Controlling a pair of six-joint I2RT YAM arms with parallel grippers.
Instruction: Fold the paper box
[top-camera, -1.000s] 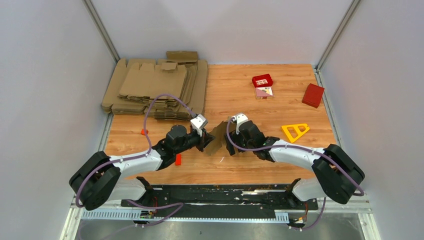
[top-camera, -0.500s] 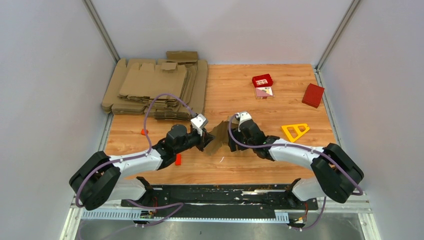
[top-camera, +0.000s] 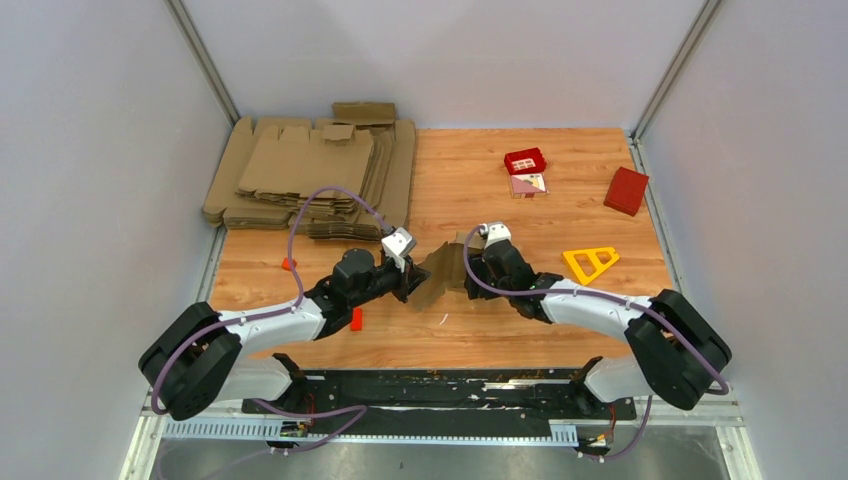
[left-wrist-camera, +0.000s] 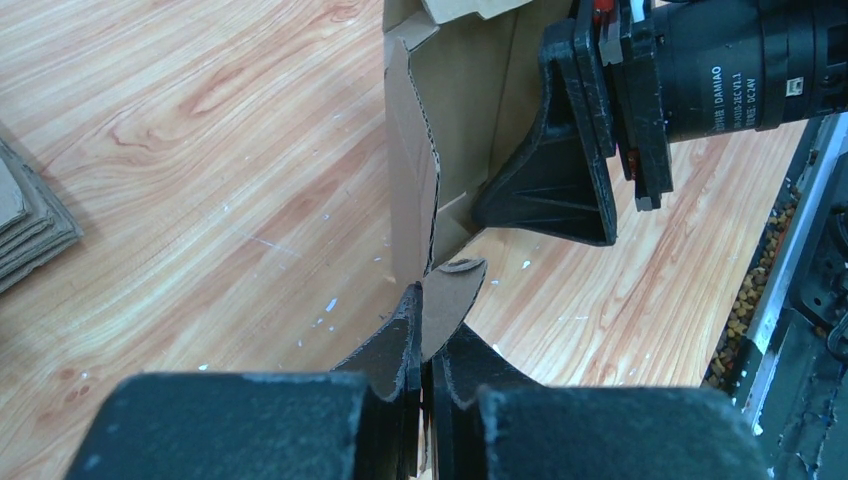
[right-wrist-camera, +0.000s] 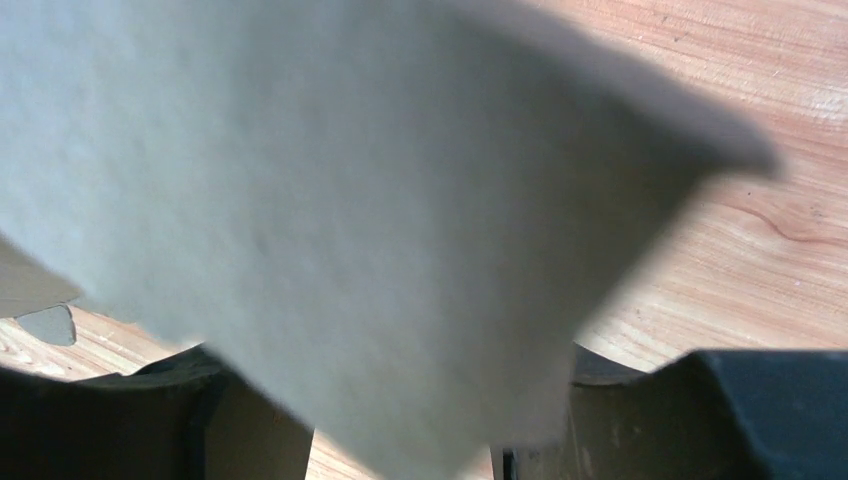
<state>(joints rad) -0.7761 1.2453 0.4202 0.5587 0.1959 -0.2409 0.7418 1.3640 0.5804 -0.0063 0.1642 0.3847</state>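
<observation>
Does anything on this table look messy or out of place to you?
The pile of flat cardboard blanks in the far left corner is fanned out unevenly, not squared up. Brown crumbs lie scattered just past the near edge of the table.

There's one word to read, and it comes through clearly: DAMIAO, in white capitals, on the black motor housing (left-wrist-camera: 745, 70) of the other arm's wrist. That sits up and to the right, beyond the fingertips of the left gripper (left-wrist-camera: 420, 315). The word runs sideways along the barrel in the left wrist view. Beside it are finer lines of white print, too small to make out. Far ahead of both hands, the small red item (top-camera: 525, 161) shows coloured patches, nothing legible.
</observation>
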